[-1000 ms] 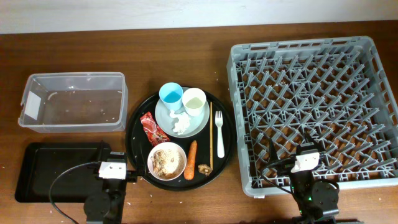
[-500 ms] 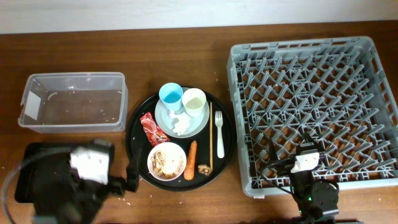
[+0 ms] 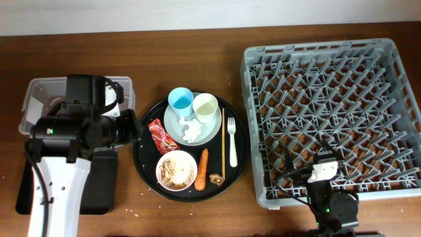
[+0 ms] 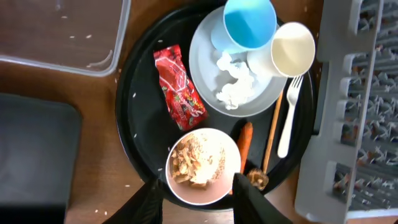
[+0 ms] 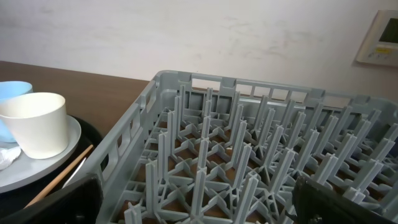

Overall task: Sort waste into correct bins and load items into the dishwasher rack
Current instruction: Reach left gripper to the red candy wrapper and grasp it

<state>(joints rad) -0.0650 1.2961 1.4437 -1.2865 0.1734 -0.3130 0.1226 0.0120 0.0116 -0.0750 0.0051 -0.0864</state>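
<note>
Framing wrapper (image 4: pixel 179 87), bowl (image 4: pixel 208 196) from left wrist; rack (image 5: pixel 205 83), cream cup (image 5: pixel 34 124) from right.

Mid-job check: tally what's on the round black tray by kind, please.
Cups: 2 (light blue cup, cream cup)
Bowl: 1
Plate: 1
Fork: 1
Wooden stick: 1
Waste: 5 (red wrapper, tissue, carrot, brown lump, food scraps in the bowl)
Total: 11
</note>
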